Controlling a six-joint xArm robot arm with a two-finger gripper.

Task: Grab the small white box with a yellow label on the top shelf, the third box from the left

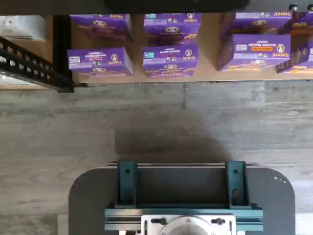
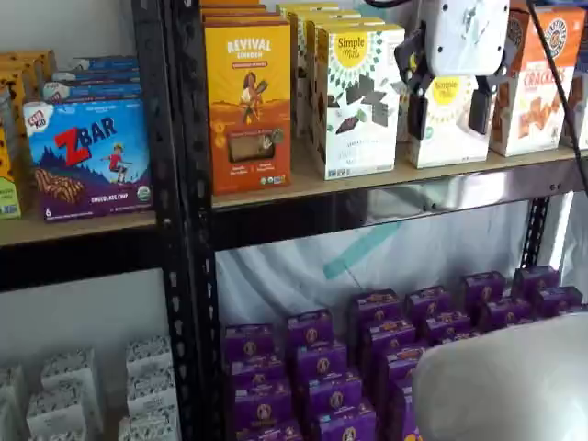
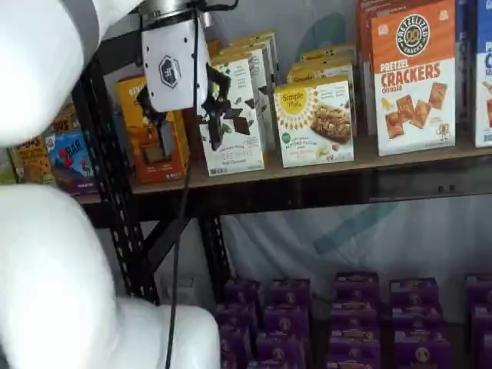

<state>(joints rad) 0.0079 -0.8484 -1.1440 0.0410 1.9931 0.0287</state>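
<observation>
Gripper [image 2: 449, 112] hangs nearest the cameras in both shelf views, its white body above 2 black fingers [image 3: 160, 136] that stand apart with a plain gap and hold nothing. In a shelf view it hovers directly in front of the small white box [image 2: 447, 129], covering much of the carton's upper face; a black cable [image 2: 556, 87] runs down beside it. In a shelf view the white arm [image 3: 46, 231] fills the near left side and hides part of the uprights.

Behind the gripper, the small white box [image 3: 316, 121] stands upright at the front edge of the top shelf [image 2: 386, 207], with more cartons queued behind it. Just to its left is the taller white box with dark pieces [image 2: 358, 99], and left of that the orange Revival box [image 2: 247, 106]. To its right stands the orange-and-white cracker box [image 3: 413, 77], close beside it.

Further left, past the black upright [image 2: 179, 220], a Zbar box [image 2: 89, 158] sits on a narrower board. Below and behind, purple Annie's boxes [image 2: 404, 349] crowd the lower level; the wrist view shows the same purple boxes [image 1: 171, 59] beyond grey flooring and the teal-bracketed mount [image 1: 183, 196].
</observation>
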